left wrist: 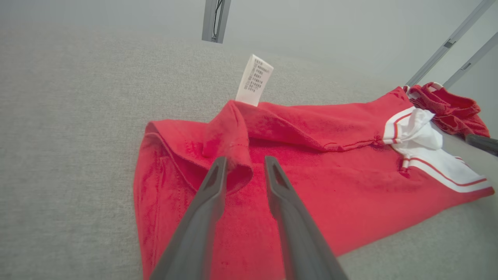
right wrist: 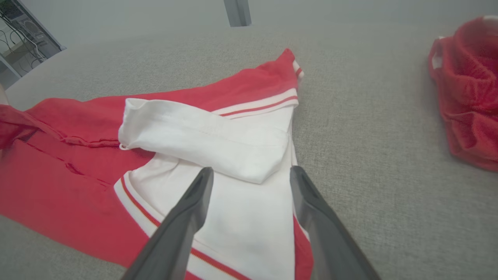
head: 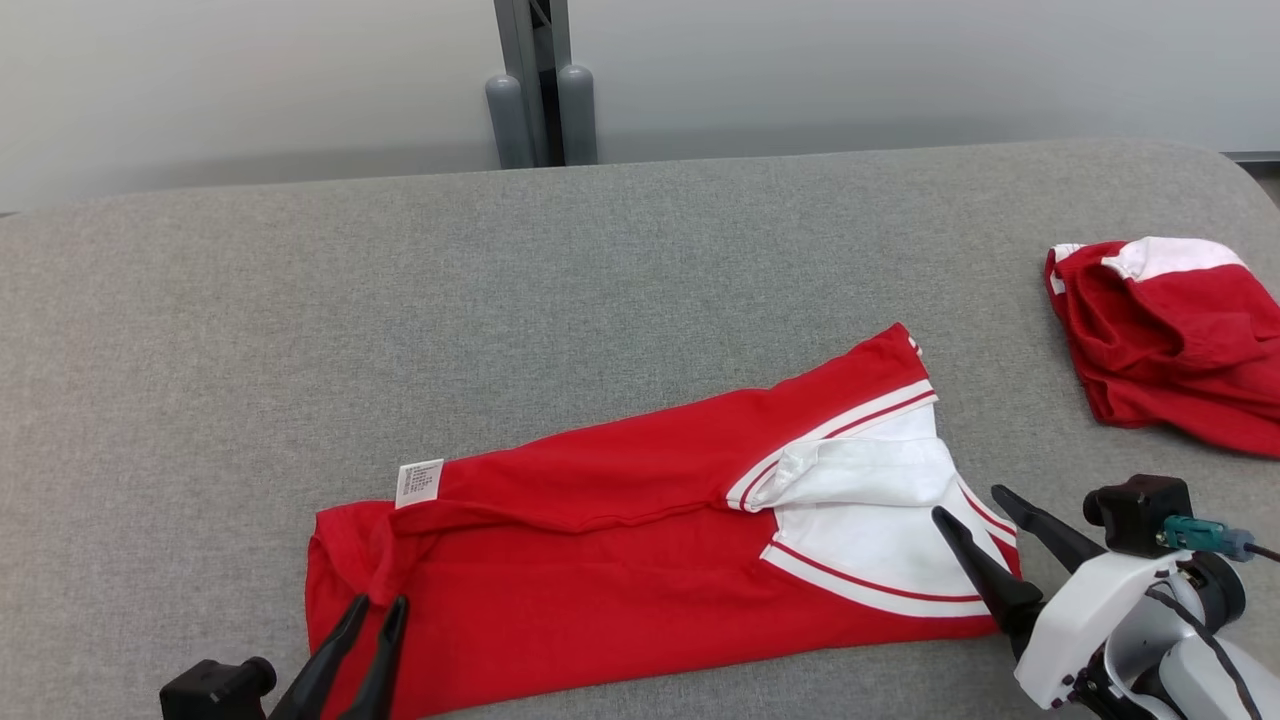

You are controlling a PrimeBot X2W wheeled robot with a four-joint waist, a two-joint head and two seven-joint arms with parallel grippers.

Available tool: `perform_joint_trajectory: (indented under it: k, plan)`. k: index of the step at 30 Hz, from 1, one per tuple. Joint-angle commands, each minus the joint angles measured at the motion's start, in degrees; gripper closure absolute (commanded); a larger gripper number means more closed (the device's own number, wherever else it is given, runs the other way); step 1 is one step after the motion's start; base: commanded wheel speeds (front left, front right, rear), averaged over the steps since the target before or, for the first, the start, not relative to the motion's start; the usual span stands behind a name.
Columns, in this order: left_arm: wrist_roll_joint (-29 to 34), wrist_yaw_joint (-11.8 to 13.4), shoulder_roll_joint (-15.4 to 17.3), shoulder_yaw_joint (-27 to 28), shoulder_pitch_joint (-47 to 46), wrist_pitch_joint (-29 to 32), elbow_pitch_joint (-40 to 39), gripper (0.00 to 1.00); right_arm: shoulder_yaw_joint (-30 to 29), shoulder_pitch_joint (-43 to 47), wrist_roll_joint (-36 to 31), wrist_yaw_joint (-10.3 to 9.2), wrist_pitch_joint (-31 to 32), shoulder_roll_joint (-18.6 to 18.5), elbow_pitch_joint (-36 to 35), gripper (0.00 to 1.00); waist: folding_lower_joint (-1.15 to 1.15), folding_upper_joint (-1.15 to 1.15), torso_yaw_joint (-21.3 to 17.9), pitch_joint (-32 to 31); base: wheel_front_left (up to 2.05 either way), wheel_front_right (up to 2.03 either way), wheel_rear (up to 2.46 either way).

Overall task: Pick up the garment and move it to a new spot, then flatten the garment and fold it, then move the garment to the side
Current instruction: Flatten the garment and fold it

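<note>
The garment [head: 620, 560] is red with a white, red-striped end and lies folded lengthwise on the grey table [head: 300, 300], a white label [head: 419, 482] sticking out near its left end. My left gripper [head: 375, 605] rests at that left end, fingers a little apart. In the left wrist view my left gripper [left wrist: 245, 161] is open, with a raised fold of red cloth [left wrist: 233, 128] beside its left fingertip, unpinched. My right gripper [head: 968, 503] stands open at the white end. In the right wrist view my right gripper [right wrist: 251, 173] hovers wide over a folded white flap [right wrist: 202, 140], holding nothing.
A second red and white garment [head: 1170, 340] lies crumpled near the table's right edge, also seen as a red heap [right wrist: 470, 89] in the right wrist view. A grey post [head: 540, 80] stands behind the table's far edge. Bare grey cloth surface spreads left and behind.
</note>
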Motion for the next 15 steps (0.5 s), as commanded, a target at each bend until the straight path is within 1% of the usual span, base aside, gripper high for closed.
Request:
perform_joint_trajectory:
  k: [1, 2, 4, 6, 8, 9, 15]
  plan:
    - [-0.1, 0.5, 0.0, 0.2, 0.7, -0.4, -0.6, 0.5, -0.5, 1.0, -0.1, -0.01, -0.4, 0.0, 0.1, 0.0, 0.0, 0.0, -0.2, -0.3, 0.0, 0.0, 0.0]
    - [-0.3, 0.9, -0.1, 0.5, 1.1, -0.5, -1.0, 0.45, -0.7, 1.4, 0.0, -0.01, -0.5, -0.1, 0.2, 0.0, 0.0, 0.0, -0.2, -0.5, 0.0, 0.0, 0.0]
    - [-0.4, 1.5, -0.1, 0.9, 2.2, -0.8, -1.9, 0.32, -1.0, 2.3, 0.2, -0.01, -0.4, -0.2, -0.1, 0.0, 0.0, 0.0, -0.3, -0.9, 0.0, 0.0, 0.0]
    - [0.1, 2.2, 0.1, 1.1, 3.2, -1.1, -2.9, 0.15, -1.7, 3.2, 0.6, -0.01, -0.4, -0.4, -0.5, 0.0, 0.0, 0.0, -0.5, -1.4, 0.0, 0.0, 0.0]
    - [0.6, 2.8, 0.3, 1.5, 4.1, -1.4, -4.1, 0.02, -2.5, 3.9, 0.6, -0.01, -0.7, -0.3, -0.8, 0.0, 0.0, 0.0, -0.7, -2.0, 0.0, 0.0, 0.0]
    - [0.7, 3.1, 0.3, 1.7, 4.5, -1.5, -4.7, 0.0, -2.9, 4.2, 0.6, -0.01, -0.8, -0.2, -1.0, 0.0, 0.0, 0.0, -0.7, -2.4, 0.0, 0.0, 0.0]
    - [1.7, 4.9, 0.3, 2.7, 5.0, -1.9, -7.9, 0.0, -5.3, 4.7, -0.8, -0.01, -0.5, 0.3, -4.0, 0.0, 0.0, 0.0, -0.5, -5.0, 0.0, 0.0, 0.0]
